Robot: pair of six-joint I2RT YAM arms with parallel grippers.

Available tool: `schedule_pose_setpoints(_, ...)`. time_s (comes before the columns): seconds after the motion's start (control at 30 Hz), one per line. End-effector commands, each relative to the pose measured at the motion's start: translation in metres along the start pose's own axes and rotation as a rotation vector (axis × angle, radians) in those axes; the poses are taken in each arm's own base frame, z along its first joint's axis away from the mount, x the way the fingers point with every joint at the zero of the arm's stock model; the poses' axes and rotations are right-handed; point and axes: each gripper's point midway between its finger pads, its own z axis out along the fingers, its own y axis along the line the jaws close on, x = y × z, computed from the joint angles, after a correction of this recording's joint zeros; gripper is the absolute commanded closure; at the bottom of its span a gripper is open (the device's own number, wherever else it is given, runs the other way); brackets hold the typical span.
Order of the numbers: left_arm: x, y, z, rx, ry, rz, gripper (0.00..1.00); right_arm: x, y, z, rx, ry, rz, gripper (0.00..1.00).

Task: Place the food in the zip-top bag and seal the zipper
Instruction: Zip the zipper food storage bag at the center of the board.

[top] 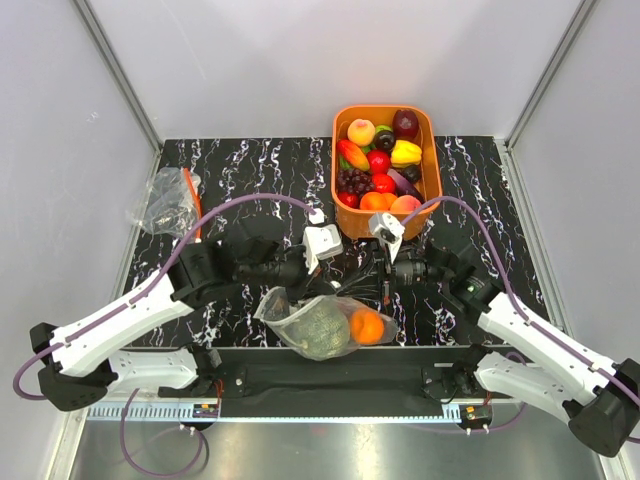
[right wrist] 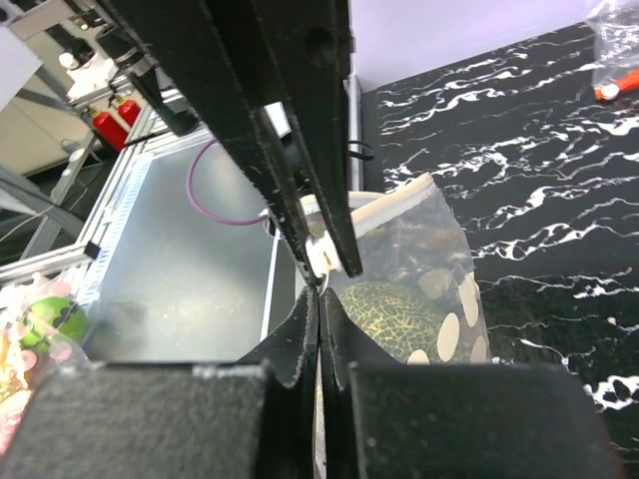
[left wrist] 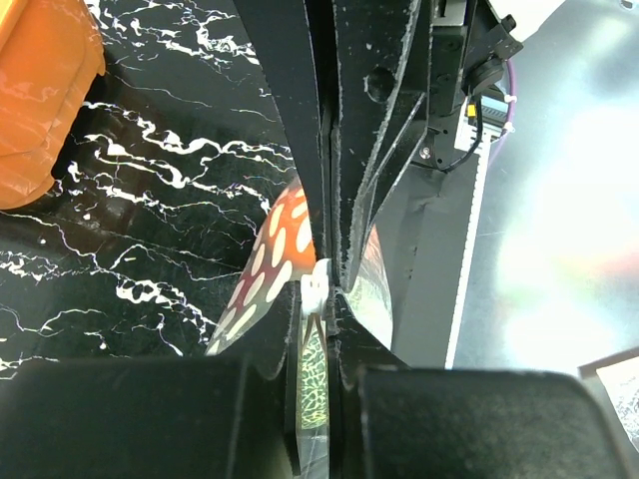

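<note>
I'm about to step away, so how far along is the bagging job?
Done: the melon and orange fruit sit inside the dotted bag. In hand: the left hand and right hand are both shut on the bag's zipper. Left: pressing it closed; I can't tell how much is sealed.

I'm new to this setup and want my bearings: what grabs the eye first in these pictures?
The dotted zip-top bag hangs near the front edge of the table, holding a green netted melon and an orange fruit. The left gripper and right gripper are both shut on its mouth edge. Behind them, at the far side, an orange basket brims with colourful toy produce.
</note>
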Motion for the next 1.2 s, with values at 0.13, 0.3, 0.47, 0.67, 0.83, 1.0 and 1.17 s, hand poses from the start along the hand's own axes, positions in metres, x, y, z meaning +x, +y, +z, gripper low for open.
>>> schedule_pose_setpoints(0.13, -0.005, -0.002, -0.005, 0.01, -0.059, 0.038, 1.0, -0.026, -0.005, -0.005, 0.107, -0.082, -0.047, 1.0)
schedule_pose_setpoints(0.3, 0.021, 0.003, -0.007, -0.02, -0.026, 0.031, 1.0, -0.032, -0.017, -0.016, 0.227, -0.124, -0.054, 1.0)
schedule_pose_setpoints(0.47, 0.043, 0.007, -0.008, -0.05, -0.006, 0.015, 1.0, -0.035, -0.029, -0.026, 0.316, -0.159, -0.05, 1.0)
schedule_pose_setpoints(0.67, 0.06, 0.014, -0.01, -0.099, 0.02, -0.014, 1.0, -0.042, -0.072, -0.053, 0.536, -0.238, 0.02, 1.0)
schedule_pose_setpoints(0.83, 0.068, 0.017, -0.008, -0.11, 0.038, -0.019, 1.0, -0.04, -0.111, -0.083, 0.733, -0.305, 0.088, 1.0)
schedule_pose_setpoints(1.0, 0.071, 0.018, -0.008, -0.119, 0.053, -0.023, 1.0, -0.032, -0.133, -0.104, 0.859, -0.341, 0.143, 1.0)
schedule_pose_setpoints(1.17, 0.077, 0.018, -0.008, -0.123, 0.067, -0.056, 1.0, -0.026, -0.152, -0.134, 1.013, -0.383, 0.186, 1.0)
